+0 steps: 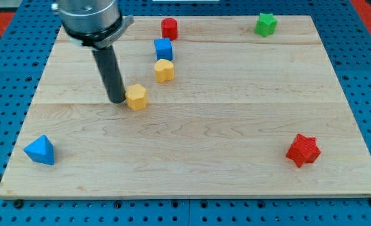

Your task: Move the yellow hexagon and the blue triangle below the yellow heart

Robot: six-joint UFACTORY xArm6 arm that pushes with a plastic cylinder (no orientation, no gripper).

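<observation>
The yellow hexagon (136, 96) lies left of the board's centre. My tip (117, 99) stands right at its left side, touching or almost touching it. The yellow heart (164, 70) sits just above and to the right of the hexagon. The blue triangle (40, 150) lies far off near the board's bottom-left corner, well below and left of my tip.
A blue cube (163, 49) sits directly above the yellow heart, and a red cylinder (169, 28) above that near the top edge. A green star (265, 24) is at the top right. A red star (303, 150) is at the lower right. The wooden board (235, 94) ends on a blue pegboard.
</observation>
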